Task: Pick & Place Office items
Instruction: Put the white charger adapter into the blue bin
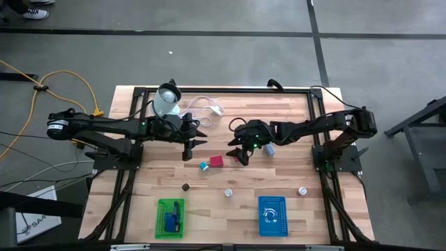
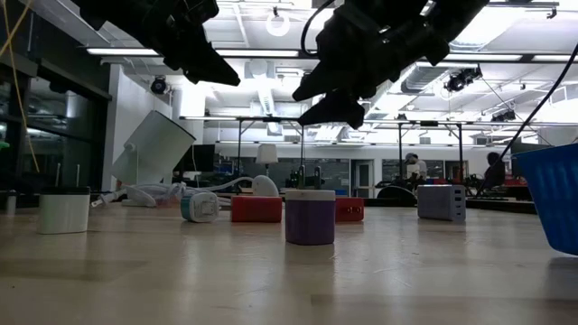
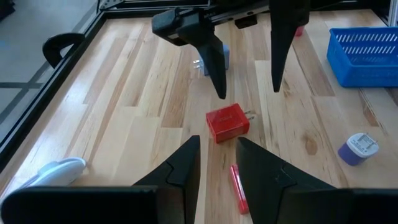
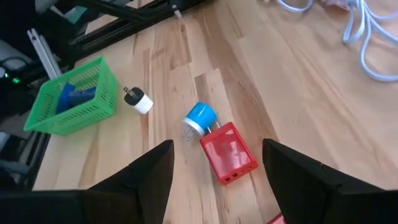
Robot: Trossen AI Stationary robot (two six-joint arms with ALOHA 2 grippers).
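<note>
1. Blue basket (image 2: 553, 194): cut off by the low view's right edge.
2. Green basket (image 1: 170, 217): blue contents too small to identify.
3. Red block charger: mostly hidden behind left hand (image 3: 217, 163).

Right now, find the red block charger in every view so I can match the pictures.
High view: red block charger mid-table, between the two arms.
Low view: red block left of the purple-and-white plug.
Left wrist view: lower centre, mostly hidden.
Right wrist view: lower centre.
Shared landmark: blue round plug touching it.
</note>
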